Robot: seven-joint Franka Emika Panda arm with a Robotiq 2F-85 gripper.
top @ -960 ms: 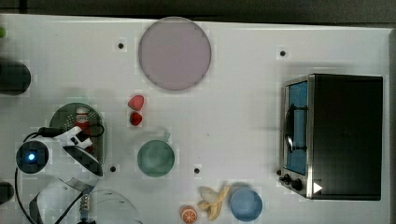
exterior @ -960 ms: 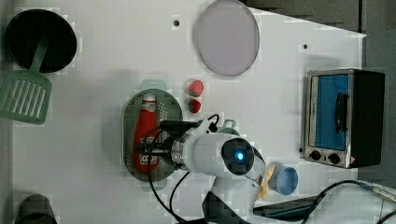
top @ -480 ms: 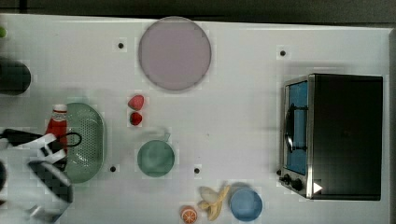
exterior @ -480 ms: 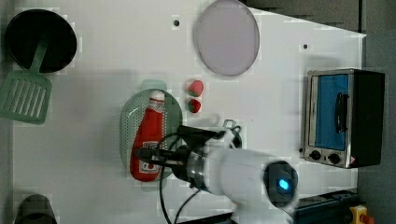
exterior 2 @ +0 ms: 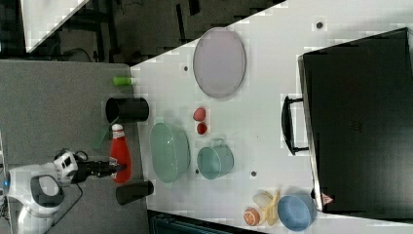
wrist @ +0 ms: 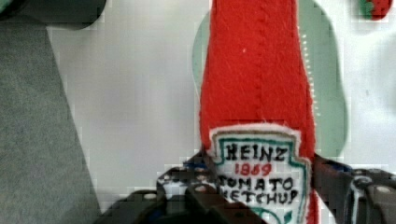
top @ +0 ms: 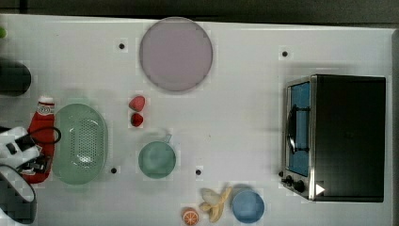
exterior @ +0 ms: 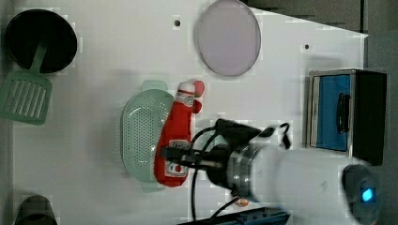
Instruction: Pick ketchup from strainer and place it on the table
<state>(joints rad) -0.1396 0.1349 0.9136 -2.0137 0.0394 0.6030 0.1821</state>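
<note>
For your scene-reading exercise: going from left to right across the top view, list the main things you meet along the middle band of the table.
ketchup → strainer → two strawberries → green cup → toaster oven

Your gripper [exterior: 176,159] is clamped on the lower body of the ketchup [exterior: 177,136], one finger on each side, with the white arm reaching down from above.
</note>
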